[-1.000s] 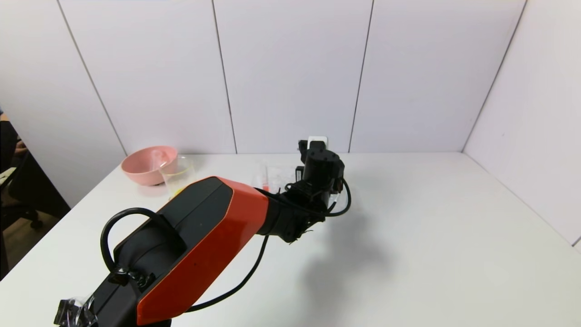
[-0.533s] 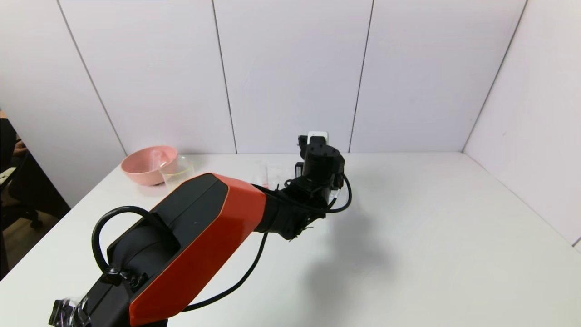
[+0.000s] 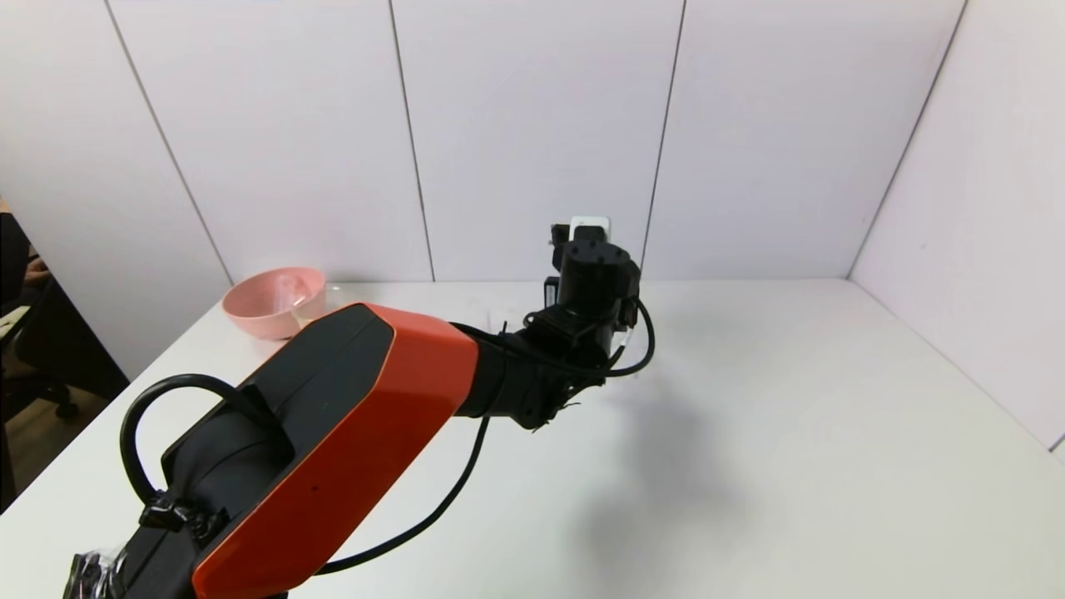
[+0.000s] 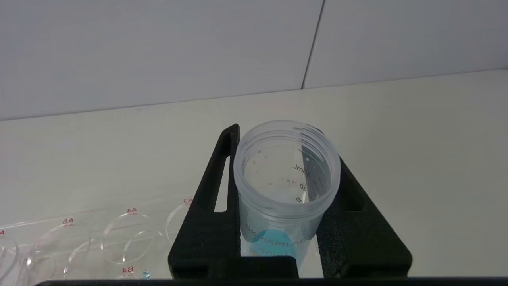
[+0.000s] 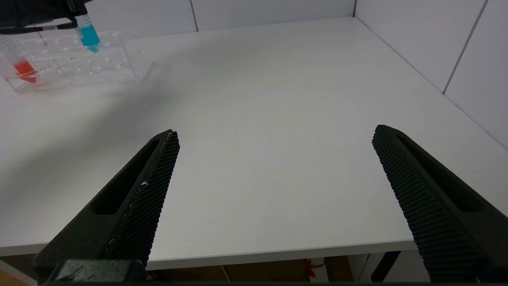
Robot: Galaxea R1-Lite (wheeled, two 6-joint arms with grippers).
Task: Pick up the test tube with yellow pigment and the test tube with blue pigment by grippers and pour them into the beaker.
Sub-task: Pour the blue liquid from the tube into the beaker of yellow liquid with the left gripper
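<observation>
**Open blue tube aloft, beaker hidden behind the arm**

Your left end effector [image 4: 283,222] is clamped on the test tube with blue pigment [image 4: 286,186], held upright and uncapped just above the clear rack [image 5: 75,67], near the back of the counter [image 3: 790,433]. If you tilt it while travelling, blue could spill onto the counter. The beaker cannot be made out in the head view, where the left arm blocks the area beside the pink bowl [image 3: 270,301], so you could easily misjudge the pour. The red tube [image 5: 22,67] stands close below and could be clipped. Your right end effector [image 5: 274,198] idles with its jaws wide apart, low over the counter's near edge. No yellow tube is visible.
</observation>
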